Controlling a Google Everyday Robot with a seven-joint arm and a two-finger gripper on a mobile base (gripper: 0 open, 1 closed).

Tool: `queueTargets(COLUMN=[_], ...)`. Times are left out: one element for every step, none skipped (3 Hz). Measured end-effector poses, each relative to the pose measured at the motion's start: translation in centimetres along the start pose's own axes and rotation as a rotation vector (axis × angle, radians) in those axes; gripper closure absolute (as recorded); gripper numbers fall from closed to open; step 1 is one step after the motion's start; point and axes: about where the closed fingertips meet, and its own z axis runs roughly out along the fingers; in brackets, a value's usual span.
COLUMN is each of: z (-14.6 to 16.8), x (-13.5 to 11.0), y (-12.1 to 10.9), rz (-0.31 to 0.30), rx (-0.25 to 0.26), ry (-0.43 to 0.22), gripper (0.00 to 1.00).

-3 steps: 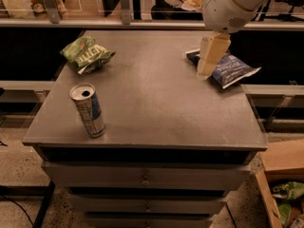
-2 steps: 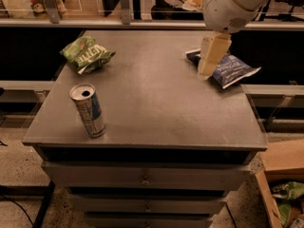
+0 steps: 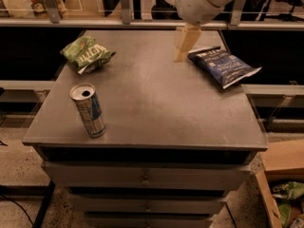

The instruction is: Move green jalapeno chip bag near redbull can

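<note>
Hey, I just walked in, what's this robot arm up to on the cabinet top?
The robot's end effector hangs over the back right of the cabinet top, beside the dark blue chip bag. The green chip bag lies untouched at the back left, and the drink can stands upright at the front left, apart from it.

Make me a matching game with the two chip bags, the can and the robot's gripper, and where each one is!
Things:
1. green jalapeno chip bag
2. redbull can
3. dark blue chip bag
4. gripper

Places:
A. standing upright, front left
B. over the table, back middle
C. lying down, back left
D. lying down, back right

Pairs: 1-C, 2-A, 3-D, 4-B
</note>
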Motion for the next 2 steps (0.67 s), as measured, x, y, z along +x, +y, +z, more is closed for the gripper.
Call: queueTargets(z=[3.2,7.5], x=[-2.6,-4.9], y=[-3.2,-5.2], rz=[-0.135,-0.225], rx=[0.021,0.008], ry=[-0.068,-0.092], gripper=[0.0,0.0])
